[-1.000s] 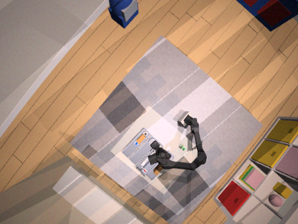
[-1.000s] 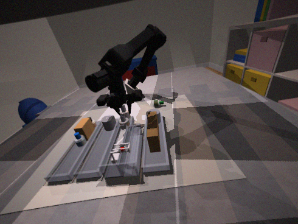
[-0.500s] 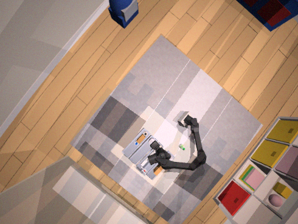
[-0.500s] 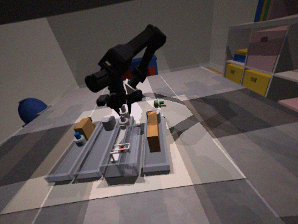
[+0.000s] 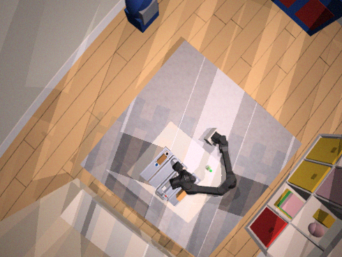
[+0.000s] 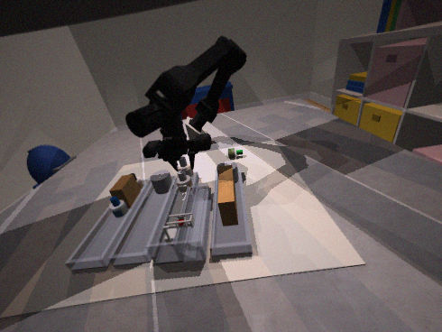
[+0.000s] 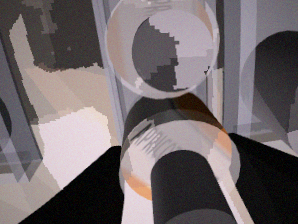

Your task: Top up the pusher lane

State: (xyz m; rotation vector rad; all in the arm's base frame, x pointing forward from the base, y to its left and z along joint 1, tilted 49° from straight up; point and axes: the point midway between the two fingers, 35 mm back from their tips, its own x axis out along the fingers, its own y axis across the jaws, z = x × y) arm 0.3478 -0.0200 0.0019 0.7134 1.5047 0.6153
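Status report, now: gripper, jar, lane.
Gripper shut on loose jar. Jar at front of sprung lane, second jar right behind it. Not released. Nothing seen blocking.

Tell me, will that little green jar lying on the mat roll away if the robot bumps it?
Probably yes. The green jar looks round and lies on its side, so a nudge would likely roll it. It seems small, so probably light. The hand is busy holding another jar.

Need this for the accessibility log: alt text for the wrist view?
Close-up from the tool, shut on a clear jar with a dark lid; a second matching clear jar stands just beyond it in the grey lane.
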